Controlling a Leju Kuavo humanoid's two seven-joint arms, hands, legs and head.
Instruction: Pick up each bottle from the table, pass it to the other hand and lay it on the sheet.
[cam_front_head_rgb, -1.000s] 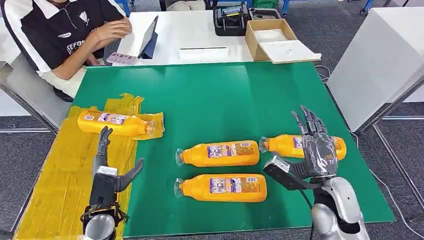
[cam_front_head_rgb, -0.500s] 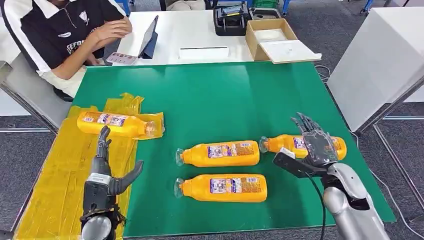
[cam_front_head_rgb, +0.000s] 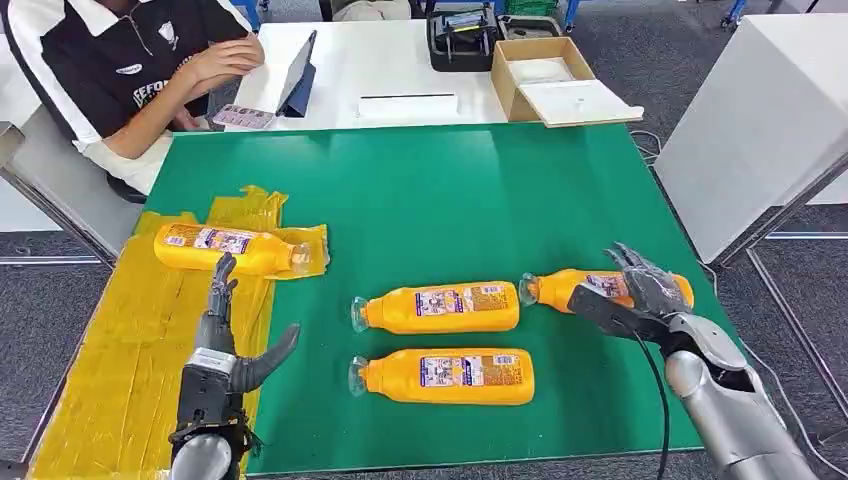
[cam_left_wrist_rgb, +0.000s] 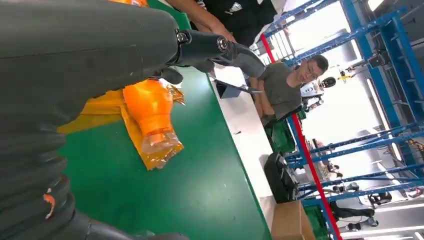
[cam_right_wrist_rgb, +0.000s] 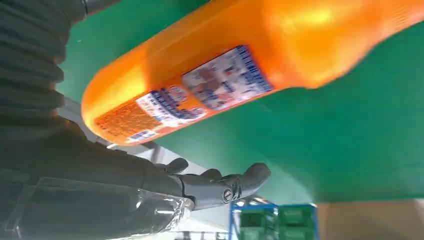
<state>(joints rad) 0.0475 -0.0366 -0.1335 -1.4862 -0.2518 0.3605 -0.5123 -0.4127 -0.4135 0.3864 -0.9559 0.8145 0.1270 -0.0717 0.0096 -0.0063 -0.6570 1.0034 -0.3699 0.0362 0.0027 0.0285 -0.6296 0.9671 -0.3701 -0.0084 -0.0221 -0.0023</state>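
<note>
Bottles, 4 total: one (cam_front_head_rgb: 230, 248) on yellow sheet (cam_front_head_rgb: 130, 360), delivered. Three on green worktop (cam_front_head_rgb: 430, 200): two (cam_front_head_rgb: 440, 307) (cam_front_head_rgb: 445, 376) just right of sheet, third (cam_front_head_rgb: 600, 287) further right.

R hand (cam_front_head_rgb: 640, 295): has dropped from above onto third bottle over last sec; fingers (cam_front_head_rgb: 645, 275) spread, arched over it, not yet closed. Next pick starting.

L hand (cam_front_head_rgb: 225, 345): over sheet edge, fingers apart, empty, barely moved.

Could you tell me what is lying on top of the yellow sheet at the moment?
One orange bottle lies on its side on the yellow sheet, near its far end. The left hand hovers open above the sheet, covering part of it.
</note>
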